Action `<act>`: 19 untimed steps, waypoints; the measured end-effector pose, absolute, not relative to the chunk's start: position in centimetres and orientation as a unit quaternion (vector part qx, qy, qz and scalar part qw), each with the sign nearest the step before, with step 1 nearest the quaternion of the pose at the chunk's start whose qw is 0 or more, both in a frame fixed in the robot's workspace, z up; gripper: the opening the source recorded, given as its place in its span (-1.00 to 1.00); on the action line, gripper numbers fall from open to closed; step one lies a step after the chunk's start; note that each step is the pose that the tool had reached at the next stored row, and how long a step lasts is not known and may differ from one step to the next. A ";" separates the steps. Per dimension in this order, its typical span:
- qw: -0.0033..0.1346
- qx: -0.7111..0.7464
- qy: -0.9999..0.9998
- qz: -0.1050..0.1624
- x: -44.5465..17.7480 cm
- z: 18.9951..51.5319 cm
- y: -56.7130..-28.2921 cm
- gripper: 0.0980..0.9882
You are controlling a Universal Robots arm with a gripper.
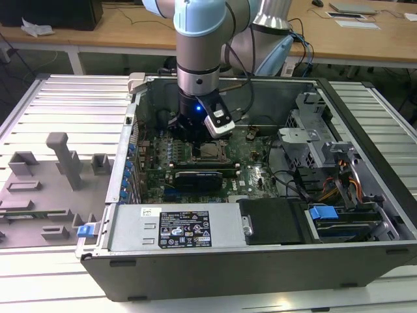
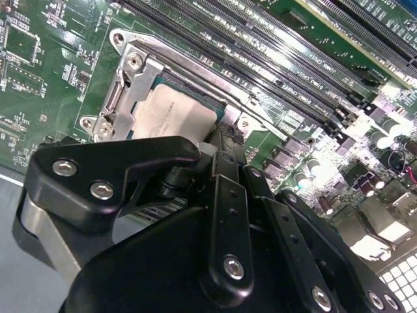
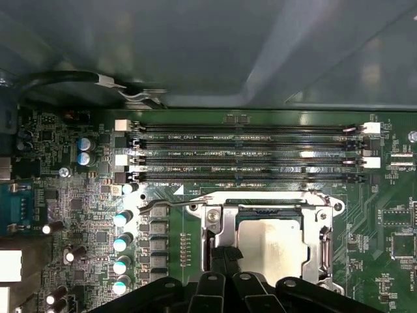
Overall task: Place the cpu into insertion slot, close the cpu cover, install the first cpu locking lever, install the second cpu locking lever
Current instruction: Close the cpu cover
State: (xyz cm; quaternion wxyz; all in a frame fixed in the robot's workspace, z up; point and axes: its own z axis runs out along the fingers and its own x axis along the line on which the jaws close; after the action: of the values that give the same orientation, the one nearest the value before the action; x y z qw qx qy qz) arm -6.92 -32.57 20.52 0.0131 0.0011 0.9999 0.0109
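Note:
The cpu [image 3: 270,244] lies in the insertion slot [image 3: 326,215] with its silver top showing; it is also in the second wrist view [image 2: 174,112] and the exterior view [image 1: 212,151]. The cpu cover [image 3: 218,238] lies flat around it as a metal frame [image 2: 127,81]. A thin locking lever [image 3: 166,205] with a hooked end runs along the slot's edge by the memory slots. My gripper [image 3: 225,259] stands at the cover's edge beside the chip, fingertips [image 2: 225,134] together and shut, low over the slot [image 1: 195,135]. What they touch is hidden.
Long memory slots [image 3: 247,153] run beside the slot. A black card [image 1: 199,177] lies across the board nearer the power supply [image 1: 172,228]. The case walls [image 1: 130,130] enclose the board, with drive cages and cables [image 1: 326,169] on the exterior view's right. A grey fixture tray [image 1: 45,182] sits outside.

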 end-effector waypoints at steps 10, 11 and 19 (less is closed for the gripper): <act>0.012 0.001 1.000 0.011 -5.7 21.2 -32.6 -0.98; 0.012 0.001 1.000 0.011 -5.5 21.2 -32.6 -0.98; 0.010 0.001 1.000 0.011 -4.1 22.8 -32.6 -0.98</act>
State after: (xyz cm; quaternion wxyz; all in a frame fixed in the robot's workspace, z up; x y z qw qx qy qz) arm -4.09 -32.58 22.82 0.0096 0.0011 0.9999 0.0106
